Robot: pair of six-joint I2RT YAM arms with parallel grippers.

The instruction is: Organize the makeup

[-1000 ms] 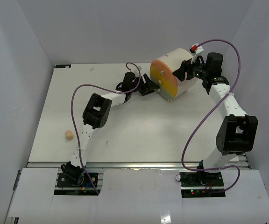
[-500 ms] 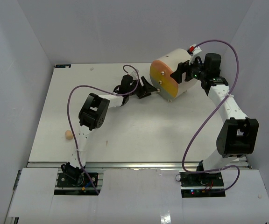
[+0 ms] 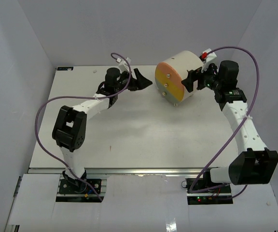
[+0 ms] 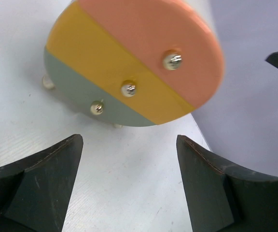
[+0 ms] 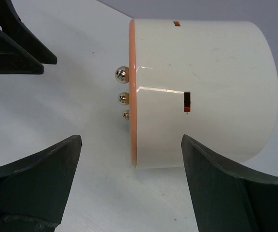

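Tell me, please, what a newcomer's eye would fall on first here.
The cream cylinder with its striped pink, yellow and grey-green front stands far back on the table, right of centre. The left gripper and right gripper flank it, both open, neither touching it.

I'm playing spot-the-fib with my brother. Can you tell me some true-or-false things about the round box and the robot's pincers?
1. The round box has three coloured stripes across its front. True.
2. Each stripe has one shiny knob. True.
3. The left pincer is gripping a knob. False: it is open and empty, short of the box.
4. One drawer is pulled out. False: the coloured front sits flush all over.
5. The right pincer is open. True.
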